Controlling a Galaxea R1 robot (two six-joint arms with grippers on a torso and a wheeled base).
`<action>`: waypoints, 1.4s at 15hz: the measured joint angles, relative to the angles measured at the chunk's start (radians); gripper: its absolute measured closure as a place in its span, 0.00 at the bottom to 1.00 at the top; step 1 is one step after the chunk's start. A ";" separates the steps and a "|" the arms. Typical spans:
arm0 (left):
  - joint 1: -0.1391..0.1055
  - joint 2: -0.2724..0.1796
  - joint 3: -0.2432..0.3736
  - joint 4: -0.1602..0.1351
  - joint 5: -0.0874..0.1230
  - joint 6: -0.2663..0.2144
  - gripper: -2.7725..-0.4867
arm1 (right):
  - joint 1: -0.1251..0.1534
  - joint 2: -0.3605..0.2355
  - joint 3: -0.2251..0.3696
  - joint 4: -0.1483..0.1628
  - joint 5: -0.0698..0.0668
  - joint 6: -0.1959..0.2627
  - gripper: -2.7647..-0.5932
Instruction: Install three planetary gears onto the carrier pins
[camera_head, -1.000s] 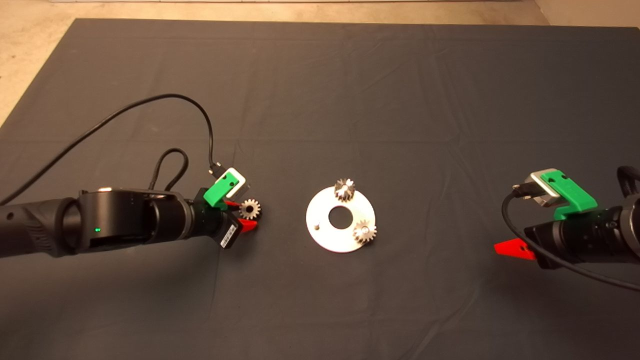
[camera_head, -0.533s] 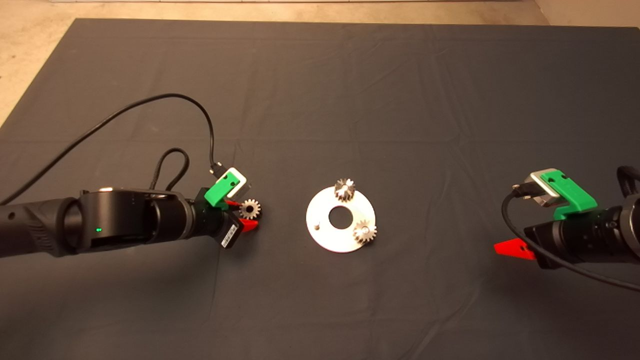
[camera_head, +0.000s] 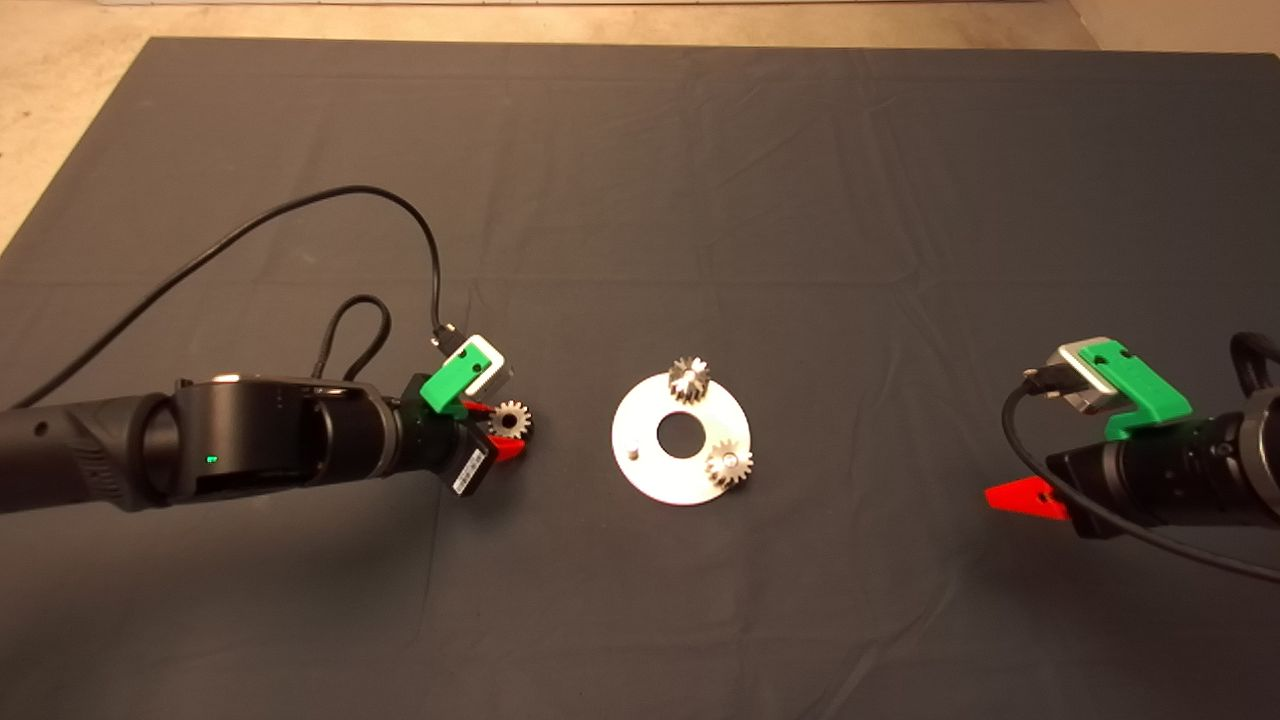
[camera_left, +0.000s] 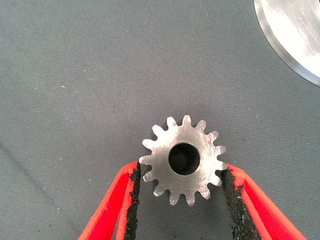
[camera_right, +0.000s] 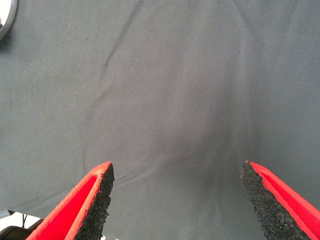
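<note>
In the left wrist view a small steel planetary gear (camera_left: 197, 150) sits between two black pads, which touch its teeth on both sides; my left gripper (camera_left: 181, 169) is shut on it. From above, that gear (camera_head: 511, 419) is left of the silver disc (camera_head: 655, 478). Two more gears (camera_head: 689, 378) (camera_head: 730, 464) sit on carrier pins at the disc's far side and near right. A bare pin (camera_head: 634, 452) stands at the disc's left. My right gripper (camera_right: 176, 167) waits open over bare mat at the right.
A black cable (camera_head: 300, 205) loops over the mat behind the left arm. The disc's rim (camera_left: 295, 35) shows just beyond the held gear. Pale floor (camera_head: 60, 60) borders the mat at the far left.
My left gripper has shifted slightly to the right, toward the disc, carrying the gear with it. The right arm and the disc have not moved.
</note>
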 joint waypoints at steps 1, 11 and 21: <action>0.000 0.000 0.000 0.003 0.000 0.000 0.75 | 0.000 0.000 0.000 0.000 0.000 0.000 0.40; 0.017 -0.002 0.000 0.052 -0.009 0.000 0.83 | 0.000 0.000 0.000 0.011 0.026 0.000 0.40; 0.022 -0.013 0.003 0.063 -0.020 0.002 0.93 | 0.000 0.000 0.000 0.011 0.026 0.000 0.40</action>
